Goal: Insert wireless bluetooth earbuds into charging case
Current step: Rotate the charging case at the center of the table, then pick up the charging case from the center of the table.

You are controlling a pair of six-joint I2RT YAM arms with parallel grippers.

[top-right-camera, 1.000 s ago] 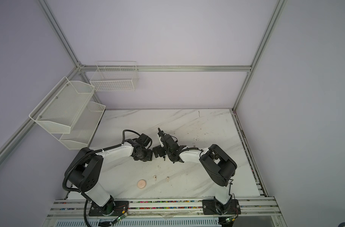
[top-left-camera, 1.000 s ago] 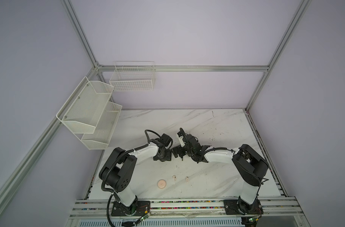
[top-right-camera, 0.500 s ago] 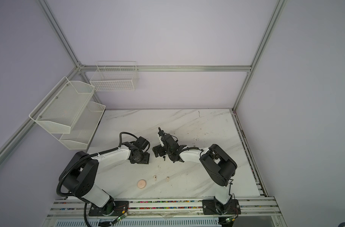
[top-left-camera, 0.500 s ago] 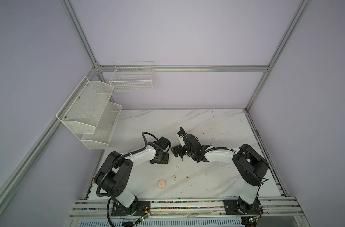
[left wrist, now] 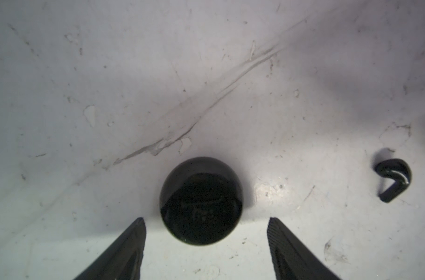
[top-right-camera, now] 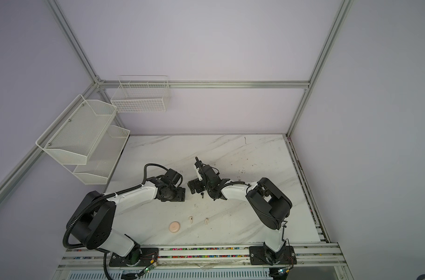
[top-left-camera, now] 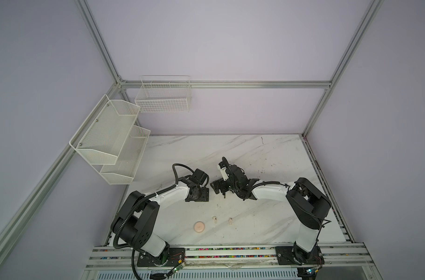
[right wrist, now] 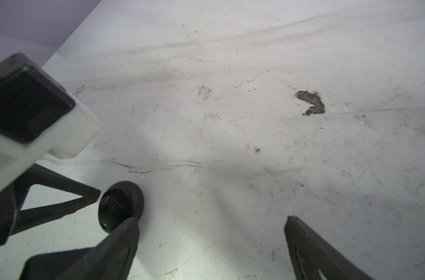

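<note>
A round black charging case [left wrist: 201,201] lies on the marble just ahead of my left gripper [left wrist: 206,220]. That gripper is open, with a fingertip on either side and clear of the case. A black earbud [left wrist: 393,179] lies off to one side, also seen as the black earbud [top-right-camera: 202,194]. My right gripper [right wrist: 211,219] is open and holds nothing. One of its fingers [right wrist: 124,232] rests beside the black case [right wrist: 120,208]. Two cream earbuds [top-left-camera: 215,219] [top-left-camera: 230,220] and a round cream case [top-left-camera: 199,227] lie nearer the front edge.
A small dark scrap [right wrist: 312,105] is stuck to the marble beyond the right gripper. White mesh shelves [top-left-camera: 109,135] and a wire basket [top-left-camera: 164,97] hang on the left and back walls. Both arms meet at the middle of the table [top-left-camera: 255,150].
My left gripper has drawn back slightly from the right gripper and stayed at about the same height. Its jaws have spread wider. The right arm has barely moved.
</note>
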